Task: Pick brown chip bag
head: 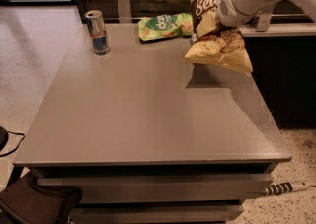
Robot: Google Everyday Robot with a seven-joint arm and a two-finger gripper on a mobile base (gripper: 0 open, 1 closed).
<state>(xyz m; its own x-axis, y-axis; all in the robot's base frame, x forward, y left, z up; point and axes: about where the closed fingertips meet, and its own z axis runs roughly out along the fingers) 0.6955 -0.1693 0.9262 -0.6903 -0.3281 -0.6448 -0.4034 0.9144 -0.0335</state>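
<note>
The brown chip bag (217, 45) is tan with a dark brown panel and white lettering. It hangs in the air above the table's far right part, clear of the surface, with its shadow on the table below. My gripper (215, 19) is at the bag's upper middle, shut on it; the white wrist (237, 1) reaches in from the upper right. The fingertips are hidden by the bag.
A green snack bag (164, 25) lies at the table's far edge, just left of the held bag. A blue and silver can (97, 33) stands at the far left. The grey table (148, 114) has its right edge under the held bag. A dark counter (286, 70) stands to the right.
</note>
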